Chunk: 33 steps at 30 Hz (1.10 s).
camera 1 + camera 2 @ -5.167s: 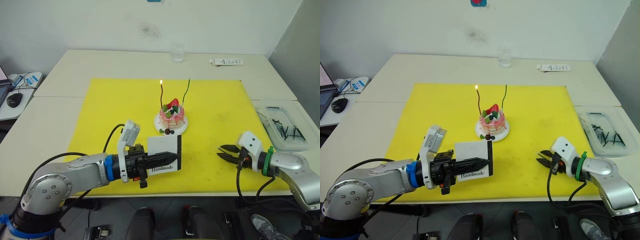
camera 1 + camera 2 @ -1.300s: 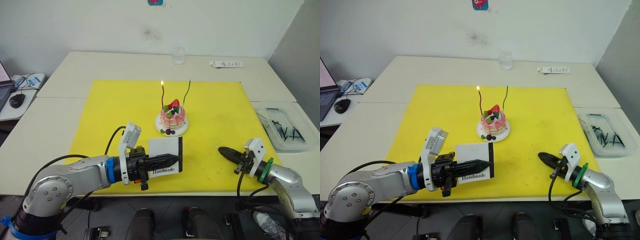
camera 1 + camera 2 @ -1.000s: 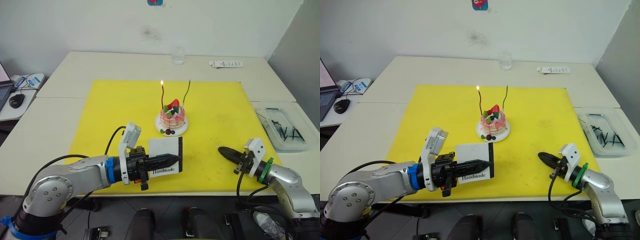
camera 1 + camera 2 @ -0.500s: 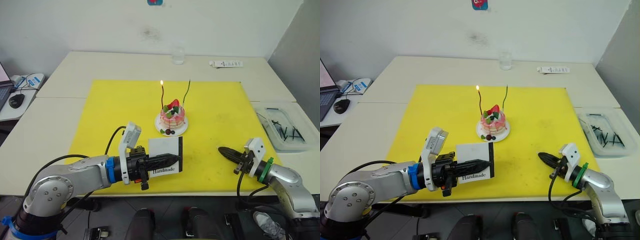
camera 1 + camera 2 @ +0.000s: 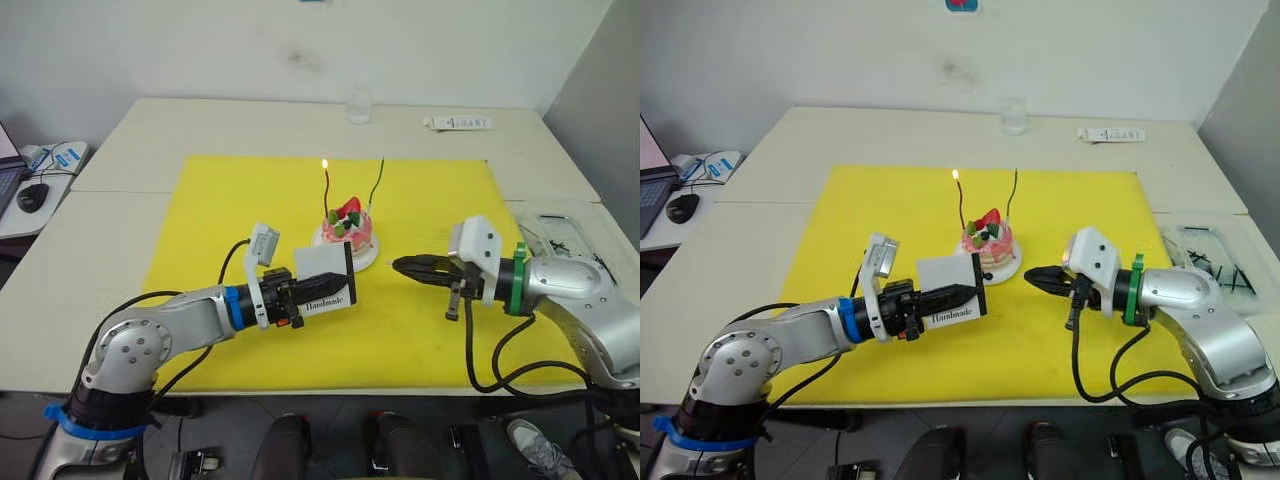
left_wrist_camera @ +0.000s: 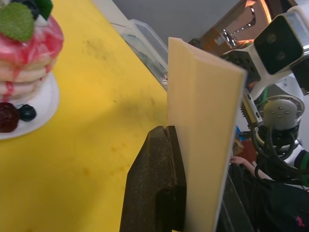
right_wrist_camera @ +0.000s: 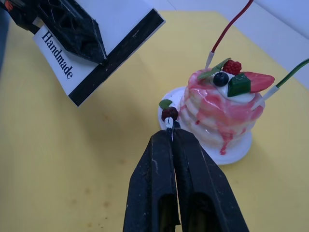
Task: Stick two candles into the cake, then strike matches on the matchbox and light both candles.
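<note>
Your left gripper point(image 5: 958, 294) clamps the matchbox point(image 5: 948, 289); your right gripper point(image 7: 170, 126), fingers pressed together, pinches a match point(image 7: 169, 123) just before the cake point(image 7: 225, 114).

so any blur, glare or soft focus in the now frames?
Left wrist view: the matchbox face is washed pale, its print unreadable; the background behind it is soft. Right wrist view: the right pincer fingers are slightly soft up close, while the cake and the "Handmade" print stay sharp. Eye views: even light, soft shadows on the yellow mat; the red candle's flame blooms to a bright dot.
</note>
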Motion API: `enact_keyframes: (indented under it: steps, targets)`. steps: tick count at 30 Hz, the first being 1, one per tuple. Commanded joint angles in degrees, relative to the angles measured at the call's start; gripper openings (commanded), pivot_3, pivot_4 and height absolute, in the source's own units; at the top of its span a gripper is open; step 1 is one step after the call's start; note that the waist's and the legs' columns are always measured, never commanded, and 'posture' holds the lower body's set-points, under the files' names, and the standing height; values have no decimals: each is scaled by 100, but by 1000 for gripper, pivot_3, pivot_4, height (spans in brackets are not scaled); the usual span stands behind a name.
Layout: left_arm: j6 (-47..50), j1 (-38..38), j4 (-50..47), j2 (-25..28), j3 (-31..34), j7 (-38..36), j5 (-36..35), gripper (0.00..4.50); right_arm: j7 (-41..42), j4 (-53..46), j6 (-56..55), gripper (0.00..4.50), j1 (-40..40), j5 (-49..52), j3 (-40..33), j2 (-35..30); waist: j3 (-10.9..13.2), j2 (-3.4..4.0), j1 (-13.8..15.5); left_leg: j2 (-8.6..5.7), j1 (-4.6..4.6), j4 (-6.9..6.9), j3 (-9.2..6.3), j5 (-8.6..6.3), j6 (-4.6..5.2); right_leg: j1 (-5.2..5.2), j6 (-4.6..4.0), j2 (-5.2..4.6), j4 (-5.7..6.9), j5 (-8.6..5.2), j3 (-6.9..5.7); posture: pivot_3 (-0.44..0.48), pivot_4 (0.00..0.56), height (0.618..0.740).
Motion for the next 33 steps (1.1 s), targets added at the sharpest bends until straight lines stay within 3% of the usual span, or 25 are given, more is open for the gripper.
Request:
enact_keyframes:
  steps: [1, 20, 33]
  targets:
    - [26, -85, -88, -161, 100, 111, -51, 0, -97, -343, 108, 141, -197, -3, 33, 72, 0, 0, -1, 1, -10, 4, -1, 0, 0, -7, 1, -1, 0, 1, 1, 0, 150, 740]
    - [103, -166, 43, -636, 153, 255, 82, 0, -116, -663, -90, 141, -258, -142, 310, 253, 0, 0, -6, 3, 6, 8, -3, 1, 1, 2, 7, 2, 14, 4, 0, 0, 150, 740]
    - [230, -87, -40, -611, 286, 188, 1, 0, -172, -569, 112, 141, -492, -138, 289, 331, 0, 0, -8, 4, 7, 9, -4, 1, 1, 2, 6, 3, 17, 4, 0, 0, 150, 740]
